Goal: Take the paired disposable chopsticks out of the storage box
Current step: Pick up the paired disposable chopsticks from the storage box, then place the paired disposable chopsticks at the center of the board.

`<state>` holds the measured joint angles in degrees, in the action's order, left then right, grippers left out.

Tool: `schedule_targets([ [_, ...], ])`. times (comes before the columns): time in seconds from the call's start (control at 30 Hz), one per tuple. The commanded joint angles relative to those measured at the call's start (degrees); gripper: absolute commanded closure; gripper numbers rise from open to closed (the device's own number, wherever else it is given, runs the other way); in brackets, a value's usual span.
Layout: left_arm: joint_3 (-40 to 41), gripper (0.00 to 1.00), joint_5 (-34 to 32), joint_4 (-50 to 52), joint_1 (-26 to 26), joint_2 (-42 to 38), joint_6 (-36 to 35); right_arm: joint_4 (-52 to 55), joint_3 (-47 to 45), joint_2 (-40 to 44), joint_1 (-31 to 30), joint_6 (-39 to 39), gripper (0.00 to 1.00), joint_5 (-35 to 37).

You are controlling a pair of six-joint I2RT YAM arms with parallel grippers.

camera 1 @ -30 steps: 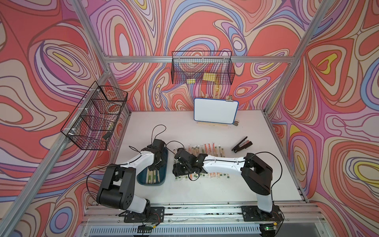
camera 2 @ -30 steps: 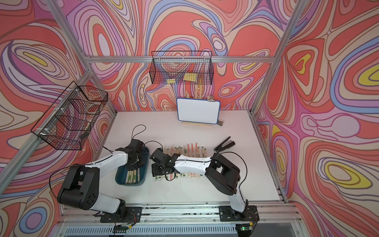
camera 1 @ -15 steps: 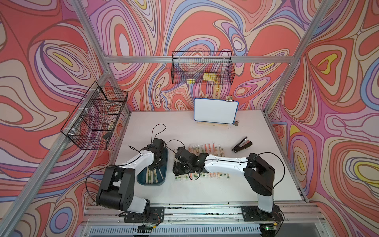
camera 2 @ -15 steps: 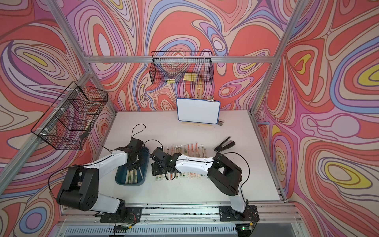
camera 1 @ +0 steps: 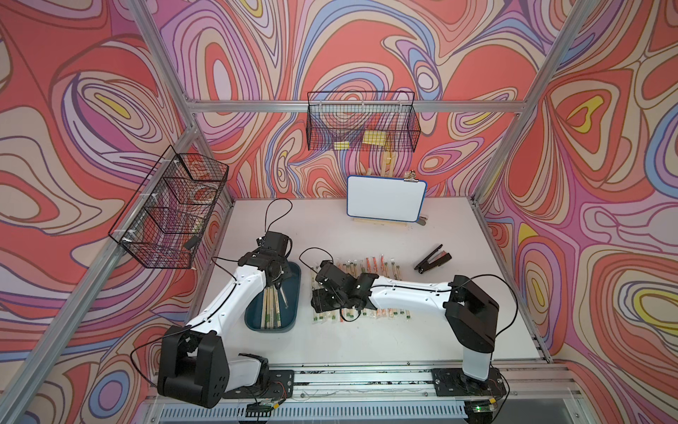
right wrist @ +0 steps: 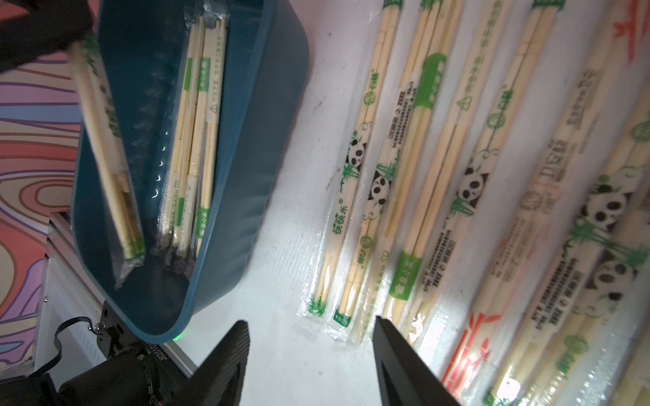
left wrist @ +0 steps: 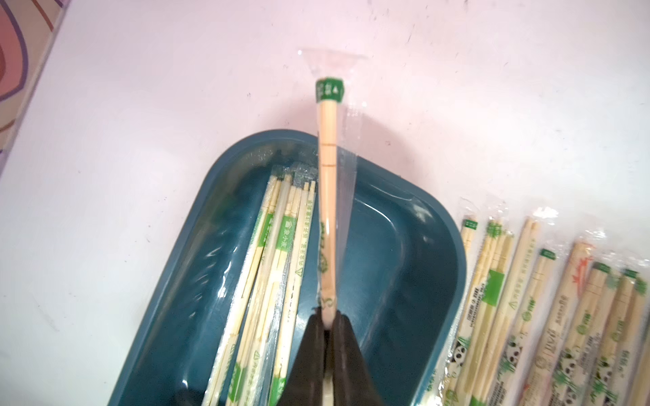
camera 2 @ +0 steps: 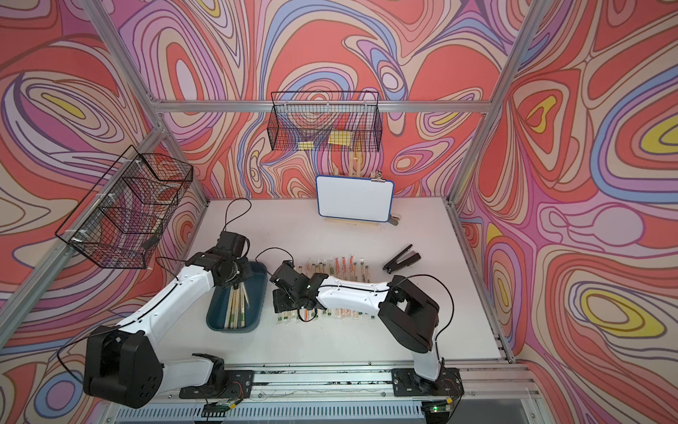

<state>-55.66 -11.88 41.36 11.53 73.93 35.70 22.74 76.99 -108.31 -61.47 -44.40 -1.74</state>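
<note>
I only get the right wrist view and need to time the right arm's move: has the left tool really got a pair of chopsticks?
Observer: Yes. The left wrist view shows the left tool shut on one green-tipped pair, pinched near its middle.
Operator: Is it clear of the tray?
Observer: Not yet. In a top view the tray lies under one end of the pair; in the left wrist view the other end passes the far rim.

In the frame's upper left, the teal storage box holds sleeved chopstick pairs. Loose pairs cover the white table at right. At bottom centre, the right gripper is spread wide.
</note>
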Motion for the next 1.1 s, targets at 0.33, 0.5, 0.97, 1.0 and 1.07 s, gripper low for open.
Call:
schedule_targets([
  [0.33,-4.43,1.00,7.00,1.48,5.03,-3.33,-4.95,-0.43,-6.69,6.44,4.74,0.34,0.38,3.06],
  [0.5,-4.49,0.99,4.64,-0.15,11.54,0.74,-2.21,-0.63,-9.73,9.44,6.54,0.12,0.38,3.21],
  [0.97,0.14,0.99,-0.01,-5.75,16.12,12.82,1.63,-1.80,-15.82,12.69,7.77,-1.96,0.38,2.75],
  [1.0,0.41,0.99,-0.19,-6.06,16.07,13.39,1.65,-1.97,-15.97,12.69,7.72,-2.13,0.38,2.61],
  [1.07,0.90,0.98,-0.25,-7.02,16.05,14.42,1.66,-2.26,-16.08,12.51,7.72,-2.20,0.38,2.35],
])
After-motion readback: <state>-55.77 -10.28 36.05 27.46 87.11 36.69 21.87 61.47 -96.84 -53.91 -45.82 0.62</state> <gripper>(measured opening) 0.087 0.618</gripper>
